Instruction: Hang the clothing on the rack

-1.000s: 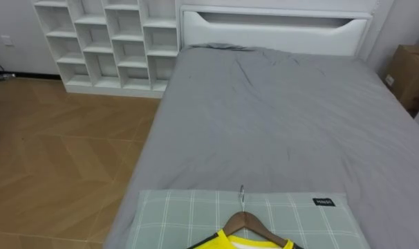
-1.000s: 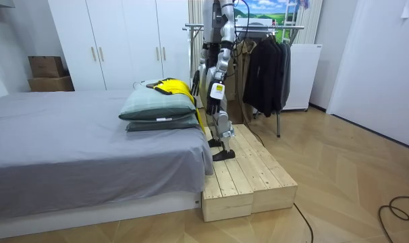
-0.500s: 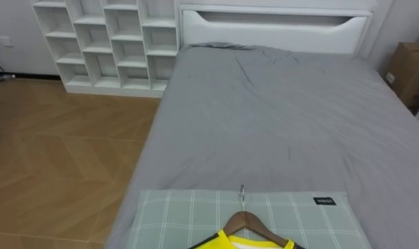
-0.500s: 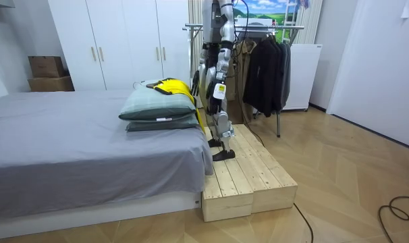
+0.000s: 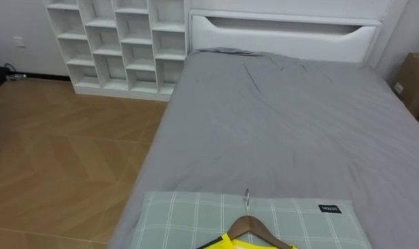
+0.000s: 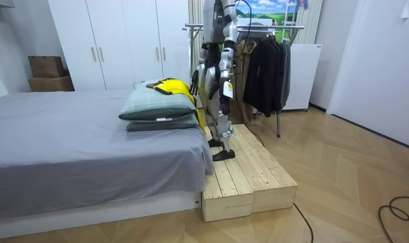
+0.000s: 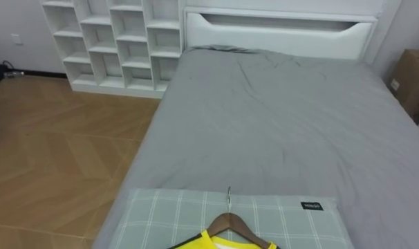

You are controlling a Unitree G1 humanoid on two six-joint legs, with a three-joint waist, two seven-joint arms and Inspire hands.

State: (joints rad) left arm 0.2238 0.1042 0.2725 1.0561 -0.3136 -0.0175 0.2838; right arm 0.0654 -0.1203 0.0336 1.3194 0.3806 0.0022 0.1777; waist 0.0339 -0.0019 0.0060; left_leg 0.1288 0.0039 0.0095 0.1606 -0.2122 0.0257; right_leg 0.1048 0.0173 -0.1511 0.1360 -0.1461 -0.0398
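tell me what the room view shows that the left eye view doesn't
Room view: the robot stands on a wooden platform at the end of the grey bed, with a clothes rack of dark garments behind it, and white wardrobes. Left eye view: a white cubby shelf left of the bed. Both: the bed, the checked pillow and the yellow shirt on its wooden hanger.

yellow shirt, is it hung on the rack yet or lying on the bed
Not hung. The yellow shirt lies on its hanger atop the pillow on the bed; the rack stands behind the robot.
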